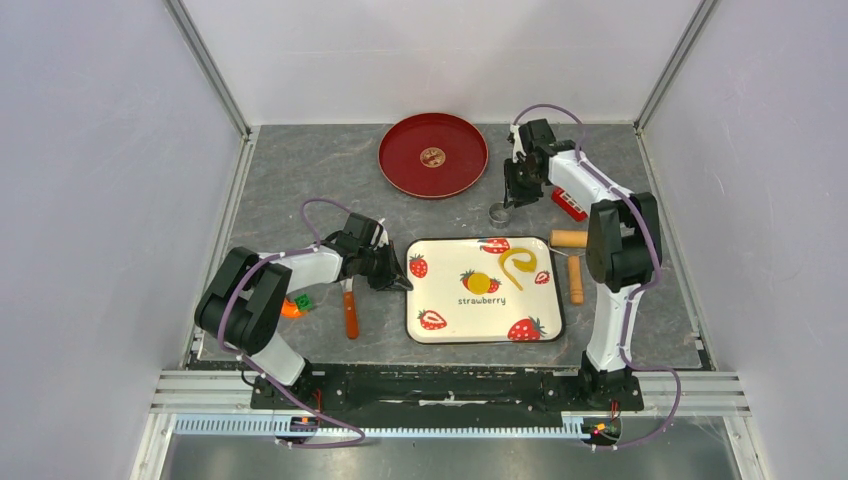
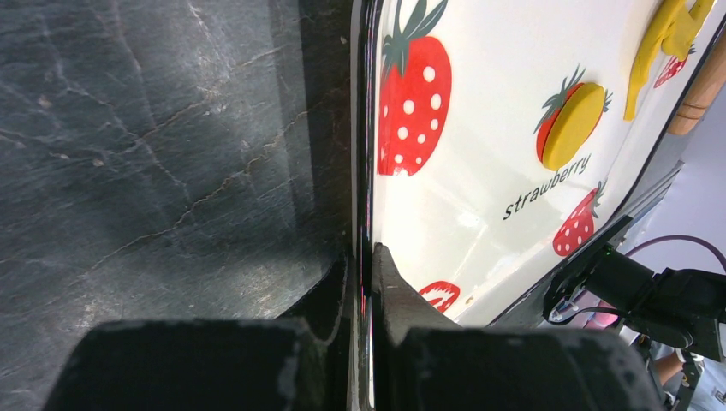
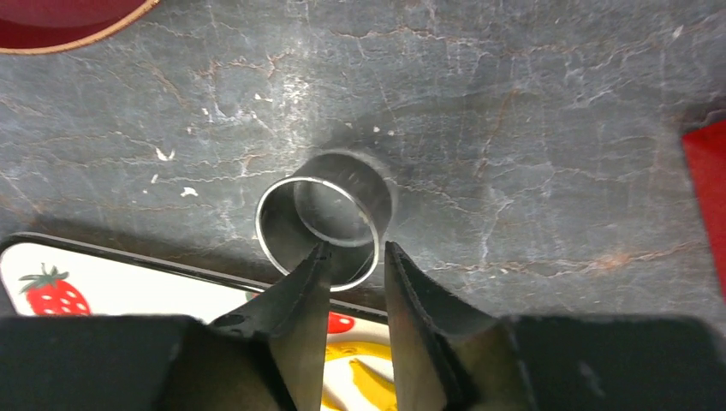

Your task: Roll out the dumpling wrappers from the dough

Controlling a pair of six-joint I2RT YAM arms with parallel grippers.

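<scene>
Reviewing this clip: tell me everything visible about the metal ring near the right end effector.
The metal ring is a short, open-ended cylinder with a thin, shiny steel-looking wall, empty inside. It stands upright on the dark stone-look table, between the red plate and the strawberry tray, right by the tray's far edge. The right end effector straddles its near wall, jaws slightly parted.

Close view down a gripper onto a metal ring on a dark stone tabletop.

The right gripper point(image 3: 353, 250) enters from 6 o'clock, its two black fingers point(image 3: 301, 295) slightly apart, one on either side of the near wall of the short metal ring point(image 3: 326, 219) at the centre. A red plate point(image 3: 68, 21) shows at 11 o'clock and a red object point(image 3: 707, 171) at 3 o'clock. A strawberry-printed tray point(image 3: 111, 278) sits at 7 o'clock, with a yellow dough strip point(image 3: 366, 378) at 6 o'clock.
</scene>
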